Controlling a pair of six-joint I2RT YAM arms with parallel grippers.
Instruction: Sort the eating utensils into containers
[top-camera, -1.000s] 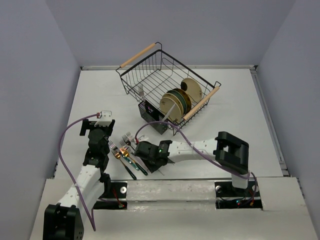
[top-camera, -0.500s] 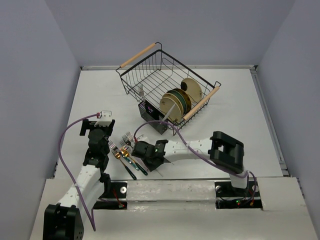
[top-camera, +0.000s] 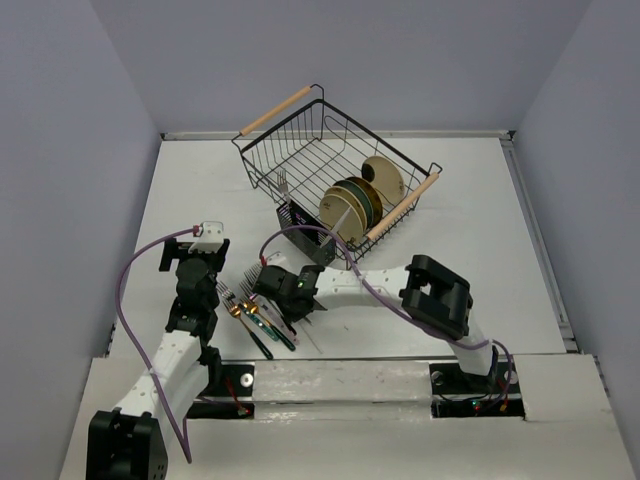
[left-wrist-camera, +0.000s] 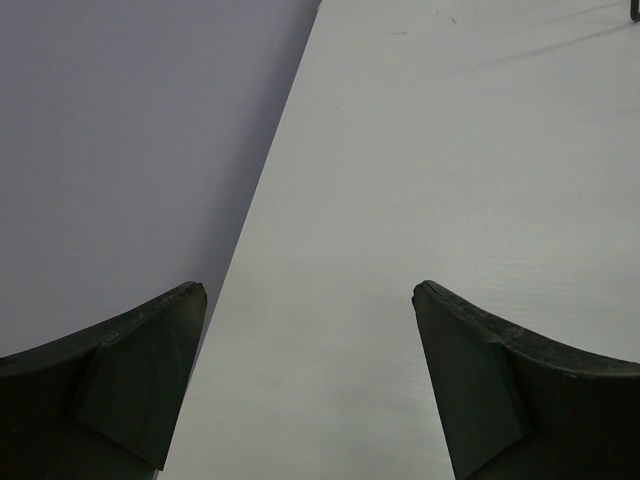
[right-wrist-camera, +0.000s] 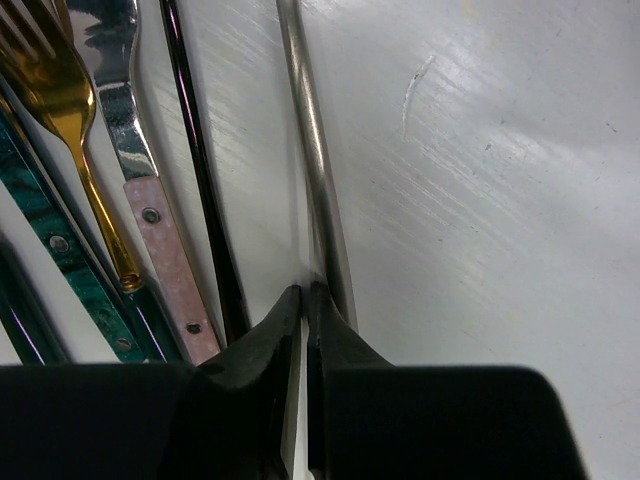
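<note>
Pinching — apparently — silver fork (right-wrist-camera: 305, 150) handle, axis straight ahead: right fingers (right-wrist-camera: 250, 350); left fingers (left-wrist-camera: 130, 370) spread.

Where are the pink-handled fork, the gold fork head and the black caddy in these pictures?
pink-handled fork (right-wrist-camera: 170, 270): right wrist view, middle of its pink handle.
gold fork head (right-wrist-camera: 52, 85): right wrist view, just below the tines.
black caddy (top-camera: 297, 222): top external view, on its side wall.

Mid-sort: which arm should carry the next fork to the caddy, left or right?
Right. The right gripper is closed right beside the silver fork handle, though a firm pinch isn't visible. The left gripper is open over bare table, with no utensil in its view.
</note>
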